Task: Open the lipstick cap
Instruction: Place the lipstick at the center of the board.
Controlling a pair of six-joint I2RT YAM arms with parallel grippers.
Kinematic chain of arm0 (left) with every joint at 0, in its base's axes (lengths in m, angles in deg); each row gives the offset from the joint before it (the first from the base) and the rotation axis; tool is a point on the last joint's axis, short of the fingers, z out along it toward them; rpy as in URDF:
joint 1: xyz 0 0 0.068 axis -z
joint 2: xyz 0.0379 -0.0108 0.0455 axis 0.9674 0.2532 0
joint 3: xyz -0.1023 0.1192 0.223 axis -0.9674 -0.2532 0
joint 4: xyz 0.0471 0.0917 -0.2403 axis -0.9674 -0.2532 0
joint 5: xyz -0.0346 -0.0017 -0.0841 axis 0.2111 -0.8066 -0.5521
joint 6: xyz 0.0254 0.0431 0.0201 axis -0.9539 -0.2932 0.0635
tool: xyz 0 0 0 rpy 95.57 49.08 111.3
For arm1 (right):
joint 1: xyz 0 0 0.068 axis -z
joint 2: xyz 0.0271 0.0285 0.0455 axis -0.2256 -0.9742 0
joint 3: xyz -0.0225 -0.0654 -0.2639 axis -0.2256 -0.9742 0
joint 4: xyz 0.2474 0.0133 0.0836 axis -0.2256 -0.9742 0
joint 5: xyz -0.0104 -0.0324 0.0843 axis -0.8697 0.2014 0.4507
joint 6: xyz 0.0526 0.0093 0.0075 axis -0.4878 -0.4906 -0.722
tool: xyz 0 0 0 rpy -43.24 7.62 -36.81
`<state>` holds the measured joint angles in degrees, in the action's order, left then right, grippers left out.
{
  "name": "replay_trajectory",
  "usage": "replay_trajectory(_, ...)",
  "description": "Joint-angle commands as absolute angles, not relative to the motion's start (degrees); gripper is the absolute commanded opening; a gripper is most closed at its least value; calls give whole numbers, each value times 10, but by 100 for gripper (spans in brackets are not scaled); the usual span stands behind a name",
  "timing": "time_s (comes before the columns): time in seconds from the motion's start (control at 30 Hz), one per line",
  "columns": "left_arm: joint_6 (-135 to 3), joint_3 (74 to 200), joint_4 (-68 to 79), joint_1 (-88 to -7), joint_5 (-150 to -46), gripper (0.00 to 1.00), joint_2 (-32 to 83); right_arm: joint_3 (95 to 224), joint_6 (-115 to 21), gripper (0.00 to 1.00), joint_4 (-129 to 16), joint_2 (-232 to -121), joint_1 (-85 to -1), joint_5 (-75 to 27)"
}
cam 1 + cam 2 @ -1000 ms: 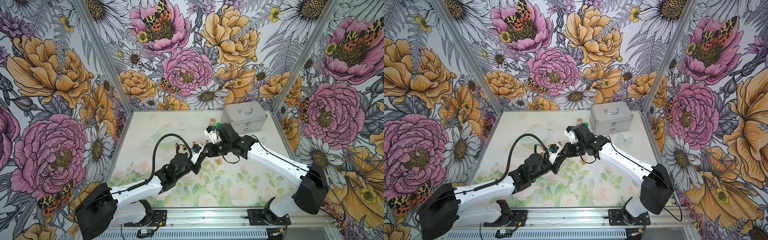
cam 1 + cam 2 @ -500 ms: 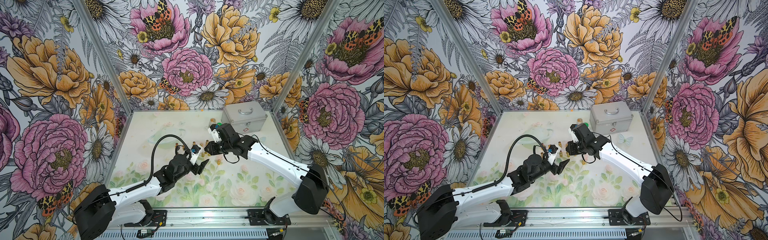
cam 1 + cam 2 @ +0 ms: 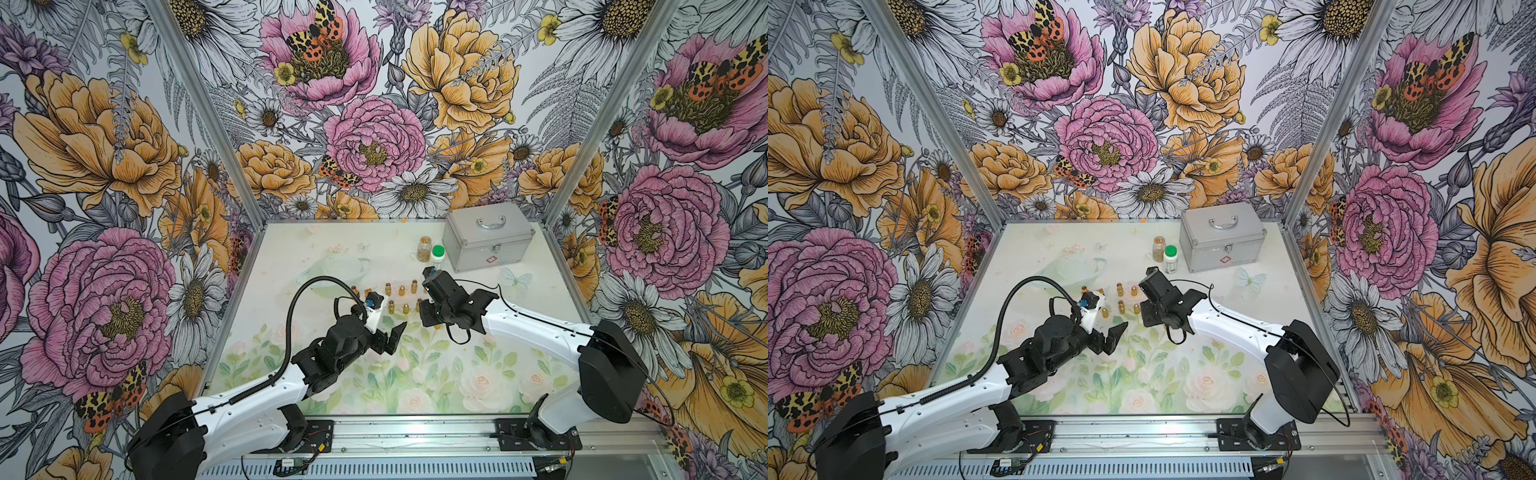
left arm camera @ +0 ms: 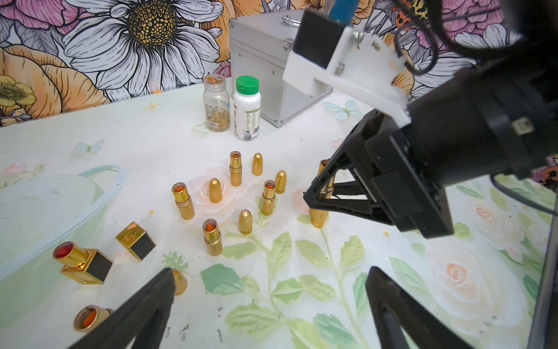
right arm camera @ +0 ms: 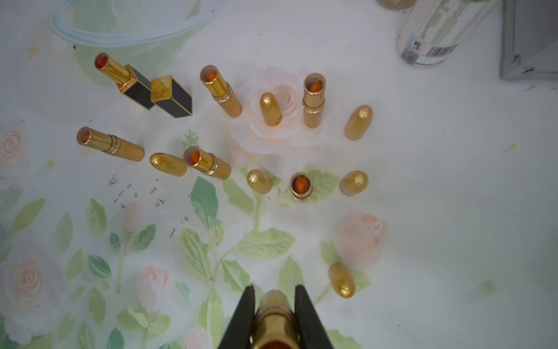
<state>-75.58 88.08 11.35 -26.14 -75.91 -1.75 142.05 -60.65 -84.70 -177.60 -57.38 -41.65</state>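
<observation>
My right gripper (image 5: 274, 288) is shut on a round gold lipstick (image 5: 274, 320), uncapped, with its orange stick showing. In the left wrist view this lipstick (image 4: 318, 216) is held upright above the table between the right gripper's fingers (image 4: 314, 198). A gold bullet-shaped cap (image 5: 341, 279) stands on the table below it. My left gripper (image 4: 270, 275) is open and holds nothing. In both top views it (image 3: 395, 338) (image 3: 1116, 338) hovers left of and nearer than the right gripper (image 3: 428, 322) (image 3: 1148, 320).
Several uncapped gold lipsticks with loose gold caps (image 4: 245, 222) stand mid-table behind the grippers. A square black-and-gold lipstick (image 4: 84, 266) and its cap (image 4: 136, 240) sit left, by a bowl printed on the table top. Two bottles (image 3: 437, 255) and a metal case (image 3: 488, 239) stand at the back right.
My left gripper was shut at the lipstick in the right gripper. It has opened wide and moved a little to the left. The right gripper shifted slightly right, still gripping the lipstick.
</observation>
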Motion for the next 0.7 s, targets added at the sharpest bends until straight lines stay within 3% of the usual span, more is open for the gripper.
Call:
replay_trajectory(0.0, -723, 870, 82, -271, -740, 99, -32, 1401, -619, 20, -778, -1802, -581, -460)
replay_trajectory(0.67, -708, 860, 84, -280, -724, 99, -42, 1355, -604, 20, -677, -1884, -605, -505)
